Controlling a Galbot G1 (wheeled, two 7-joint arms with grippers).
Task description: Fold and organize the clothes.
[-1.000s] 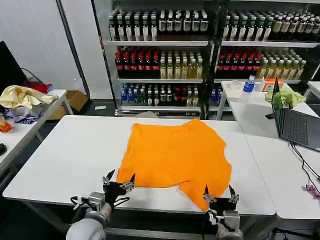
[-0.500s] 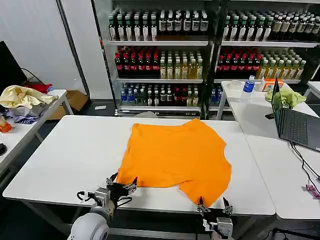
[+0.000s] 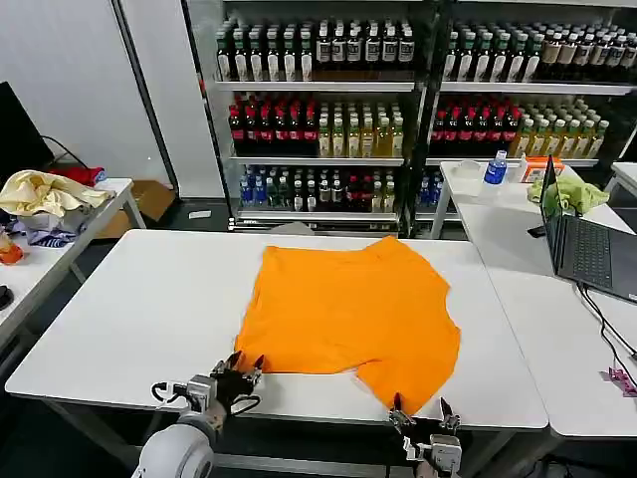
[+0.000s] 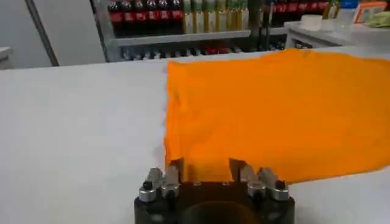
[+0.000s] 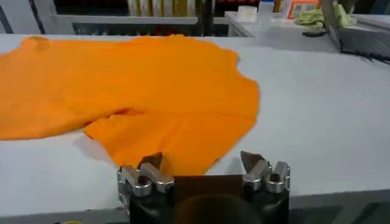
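Both arms have dropped lower toward the near edge of the bench (image 3: 129,329) over the last second. The left tool (image 3: 239,366) sits with its tips over the T-shirt (image 3: 348,309) hem, its prongs narrowly parted; the right tool (image 3: 419,411), spread wide, faces the near sleeve corner. The shirt lies flat mid-bench. Each tool should slide low under its corner for a clean pinch. Any lettering is hidden; the collar is hard to make out.
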